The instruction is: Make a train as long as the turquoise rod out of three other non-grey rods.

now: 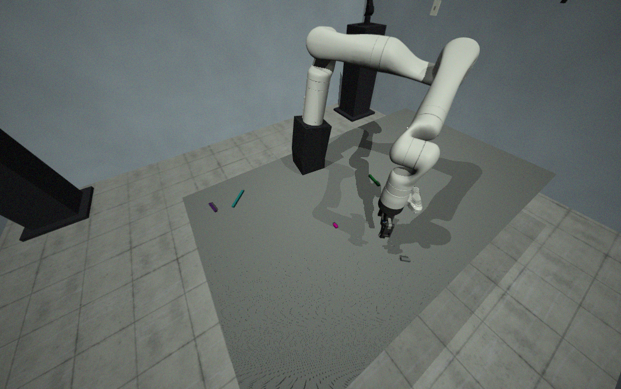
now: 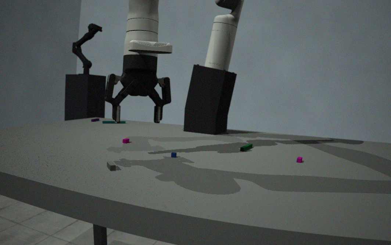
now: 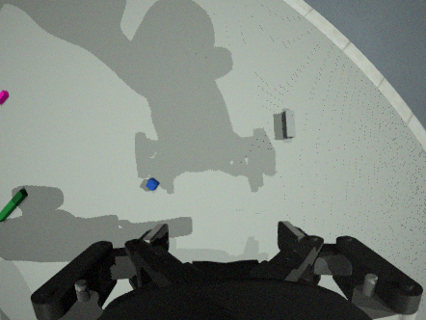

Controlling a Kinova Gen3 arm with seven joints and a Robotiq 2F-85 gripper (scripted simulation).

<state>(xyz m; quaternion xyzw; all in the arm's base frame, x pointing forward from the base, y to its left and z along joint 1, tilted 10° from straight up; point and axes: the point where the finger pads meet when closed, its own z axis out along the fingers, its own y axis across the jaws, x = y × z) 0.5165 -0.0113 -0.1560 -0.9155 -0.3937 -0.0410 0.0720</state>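
One magenta rod (image 1: pixel 335 225) (image 2: pixel 125 141) apart from the turquoise rod (image 1: pixel 237 198) (image 2: pixel 108 122), a farther magenta rod (image 2: pixel 299 159) (image 3: pixel 3 97) and the nearby purple rod (image 1: pixel 213 207) (image 2: pixel 94 119) seem light, stiff, best pinched mid-side; the gripper (image 1: pixel 385 235) (image 2: pixel 137 121) (image 3: pixel 223 235) hovers wide open, empty.

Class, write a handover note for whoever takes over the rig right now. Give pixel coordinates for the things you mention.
Pincer (image 1: pixel 385 233) (image 2: pixel 137 121) (image 3: pixel 223 235): open, empty, above the table.
Purple rod (image 1: pixel 213 207) (image 2: pixel 95 119): beside the turquoise rod (image 1: pixel 237 198) (image 2: pixel 110 122), apart. One magenta rod (image 1: pixel 335 225) (image 2: pixel 125 141) lies mid-table; another magenta rod (image 2: pixel 299 159) (image 3: pixel 4 96) lies beyond the green rod (image 1: pixel 374 179) (image 2: pixel 246 147) (image 3: pixel 13 204) from it.
Done: no train built.
Left: join purple and both magentas (6+2+2), release, move clear.
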